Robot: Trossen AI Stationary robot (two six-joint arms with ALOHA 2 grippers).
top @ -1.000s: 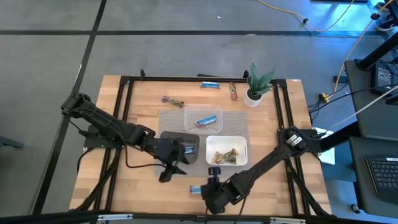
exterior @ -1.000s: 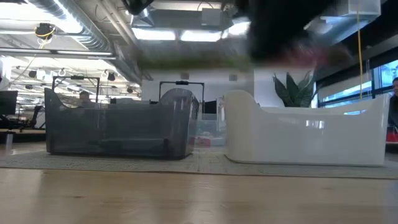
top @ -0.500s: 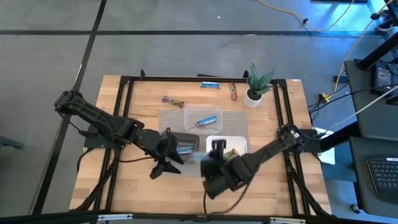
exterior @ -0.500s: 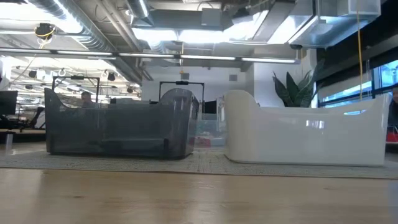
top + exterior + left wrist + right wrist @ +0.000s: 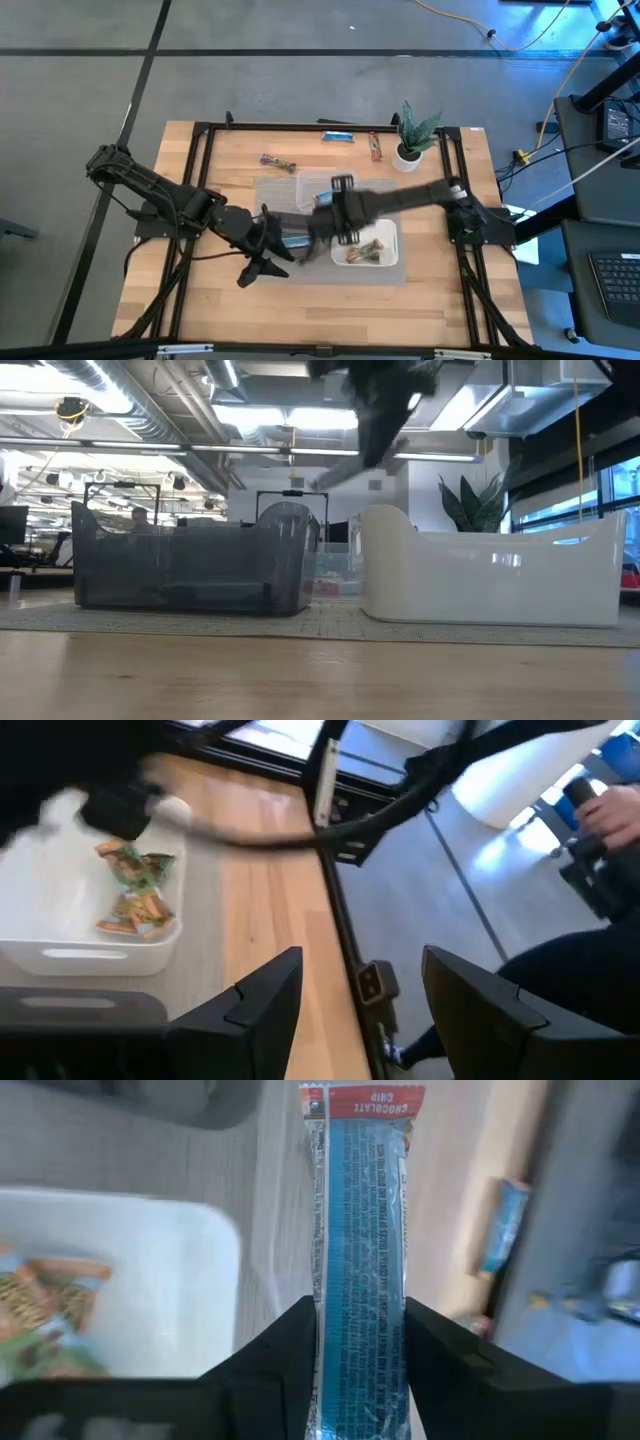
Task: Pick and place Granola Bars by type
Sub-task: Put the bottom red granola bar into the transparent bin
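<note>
While the right gripper (image 5: 358,1370) squeezes the blue bar (image 5: 360,1230) over the trays in the middle of the table (image 5: 200,290), it could slip and land in the white tray (image 5: 392,250) with the green bars (image 5: 362,252). Left gripper (image 5: 362,1010) waits nearby, half open, holding nothing.

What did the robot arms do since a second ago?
The right gripper picked up the blue bar from the table's front edge and swung it up over the trays, above the clear tray. The left gripper, open, pulled back a little. The trays, the plant and the other bars stayed put.
</note>
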